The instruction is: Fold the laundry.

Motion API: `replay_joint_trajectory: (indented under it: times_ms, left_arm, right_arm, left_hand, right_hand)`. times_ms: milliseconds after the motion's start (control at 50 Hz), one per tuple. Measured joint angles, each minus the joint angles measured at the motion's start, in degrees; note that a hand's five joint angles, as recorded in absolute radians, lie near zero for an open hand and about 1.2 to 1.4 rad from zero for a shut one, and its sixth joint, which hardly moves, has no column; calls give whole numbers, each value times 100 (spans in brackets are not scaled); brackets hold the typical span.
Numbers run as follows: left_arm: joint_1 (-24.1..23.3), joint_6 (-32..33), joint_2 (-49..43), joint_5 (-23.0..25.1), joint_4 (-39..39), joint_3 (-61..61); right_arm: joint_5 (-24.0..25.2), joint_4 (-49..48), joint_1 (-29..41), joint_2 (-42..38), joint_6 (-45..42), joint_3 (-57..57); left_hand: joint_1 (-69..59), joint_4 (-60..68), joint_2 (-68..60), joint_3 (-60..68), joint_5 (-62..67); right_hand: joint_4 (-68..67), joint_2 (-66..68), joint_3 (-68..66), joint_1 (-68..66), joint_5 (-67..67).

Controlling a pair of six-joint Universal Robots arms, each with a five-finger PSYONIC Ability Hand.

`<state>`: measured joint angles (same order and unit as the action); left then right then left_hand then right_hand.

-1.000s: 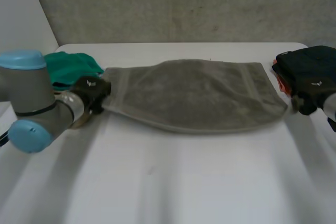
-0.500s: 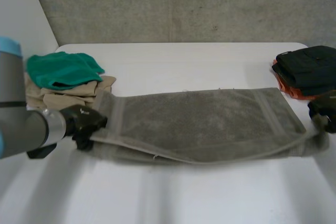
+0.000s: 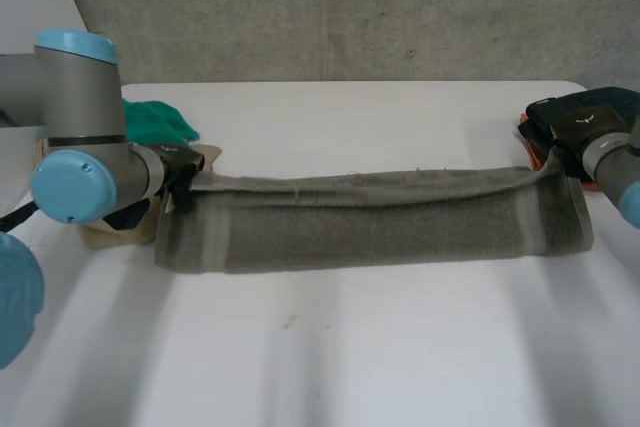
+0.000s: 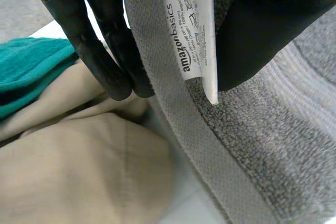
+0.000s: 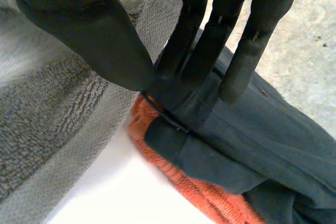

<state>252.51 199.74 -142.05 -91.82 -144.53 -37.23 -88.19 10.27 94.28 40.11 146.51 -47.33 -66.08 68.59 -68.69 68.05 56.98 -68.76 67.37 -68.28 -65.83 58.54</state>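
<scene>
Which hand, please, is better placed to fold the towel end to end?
Probably the left hand: its fingers pinch the grey towel at its label, and the folded dark clothes lie beside the right hand.

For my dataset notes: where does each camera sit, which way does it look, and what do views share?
Head view: behind and between the arms, looking down at the white table; both arms show, left hand and right hand holding the grey towel's ends.
Left wrist view: on the left wrist, looking along the palm; left hand pinches the towel's edge by its label.
Right wrist view: on the right wrist, likewise; right hand pinches a towel corner, dark garment beyond.
Shared: the towel, in all three.
</scene>
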Motion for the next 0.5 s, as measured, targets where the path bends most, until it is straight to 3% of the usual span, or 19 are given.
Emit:
replay_joint_trajectory:
  times_ms: [140,200,220,240,320,500]
  left_arm:
    - [-50,8,-436,-310,-26,635]
    - [-97,14,-537,-314,-88,786]
    - [-111,15,-553,-311,-110,809]
    - [-144,18,-571,-300,-158,846]
    - [-237,26,-534,-302,-370,853]
    - [-342,72,-34,-424,-1170,302]
  right_arm:
    - [-295,20,133,-494,-145,692]
    - [-358,45,189,-630,-179,879]
    - [-377,53,203,-650,-183,905]
    - [-434,71,240,-687,-187,955]
    - [-597,119,329,-643,-149,954]
    - [-476,81,399,133,147,136]
  left_hand:
    - [342,-394,480,-370,-309]
    - [3690,-3404,3509,-3304,-3226]
    - [3833,-3530,3509,-3425,-3348]
    - [5358,-5172,5178,-4974,-4935]
    - [5533,-5716,5687,-5557,-5417]
    - [5533,-5716,5697,-5577,-5417]
  right_hand:
    - [0,0,0,-140,0]
    - [1858,-1848,1867,1645,-1771]
    - [2656,-2765,2746,2607,-2716]
    - [3879,-3957,3797,3888,-4011]
    - [5588,-5464,5530,5305,-5600]
    - [5638,-5492,5598,5305,-5607]
